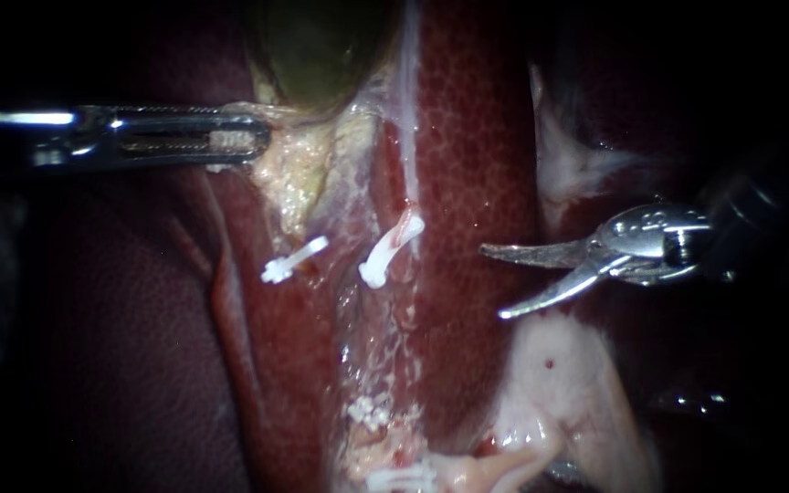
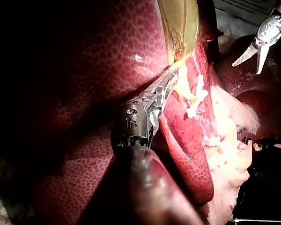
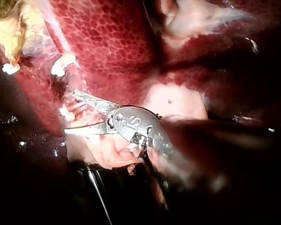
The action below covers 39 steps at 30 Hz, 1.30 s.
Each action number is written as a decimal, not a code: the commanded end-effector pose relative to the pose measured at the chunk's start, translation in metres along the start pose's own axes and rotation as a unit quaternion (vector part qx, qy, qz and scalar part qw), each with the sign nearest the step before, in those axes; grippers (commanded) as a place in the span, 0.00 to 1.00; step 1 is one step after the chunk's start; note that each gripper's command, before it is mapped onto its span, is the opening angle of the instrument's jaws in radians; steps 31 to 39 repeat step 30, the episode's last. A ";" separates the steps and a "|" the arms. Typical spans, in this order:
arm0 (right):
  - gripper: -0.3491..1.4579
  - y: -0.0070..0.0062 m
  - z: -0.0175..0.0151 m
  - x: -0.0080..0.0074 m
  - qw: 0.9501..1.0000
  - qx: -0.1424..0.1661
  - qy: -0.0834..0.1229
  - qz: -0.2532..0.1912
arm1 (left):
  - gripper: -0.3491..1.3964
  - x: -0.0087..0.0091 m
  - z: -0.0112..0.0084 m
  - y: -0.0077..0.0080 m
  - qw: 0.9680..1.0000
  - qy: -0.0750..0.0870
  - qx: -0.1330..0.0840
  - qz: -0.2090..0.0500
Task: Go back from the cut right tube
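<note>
My right instrument (image 1: 491,281) has two curved blades that stand open with nothing between them, over the liver (image 1: 477,137) to the right of the right tube. That tube's upper stump carries a white clip (image 1: 392,248); a second white clip (image 1: 294,259) sits on the left tube. My left instrument (image 1: 230,141) comes in level from the left, its jaws shut on pale tissue at the neck of the greenish gallbladder (image 1: 321,46). The left wrist view shows the same hold (image 2: 171,77), with the open blades (image 2: 247,68) far beyond. In the right wrist view the blades (image 3: 70,112) are apart from the clip (image 3: 62,65).
More white clips (image 1: 399,477) lie at the lower end of the dissected strip, beside pale fatty tissue (image 1: 559,383). A whitish membrane (image 1: 568,164) lies above my right instrument. Dark liver lobe (image 1: 120,347) fills the left.
</note>
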 end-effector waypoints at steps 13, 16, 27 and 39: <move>0.99 0.0000 0.0000 -0.0001 1.000 -0.015 -0.002 -0.008 | 0.01 0.0048 0.0053 -0.0016 0.999 0.035 0.014 0.005; 0.99 0.0000 0.0000 -0.0001 1.000 -0.016 -0.002 -0.008 | 0.01 0.0048 0.0054 -0.0016 0.999 0.036 0.013 0.005; 0.99 -0.0001 0.0001 0.0000 1.000 -0.017 -0.002 -0.007 | 0.01 0.0048 0.0054 -0.0016 0.999 0.036 0.015 0.005; 0.99 -0.0001 0.0002 0.0000 1.000 -0.018 -0.002 -0.007 | 0.01 0.0047 0.0053 -0.0016 0.999 0.037 0.015 0.005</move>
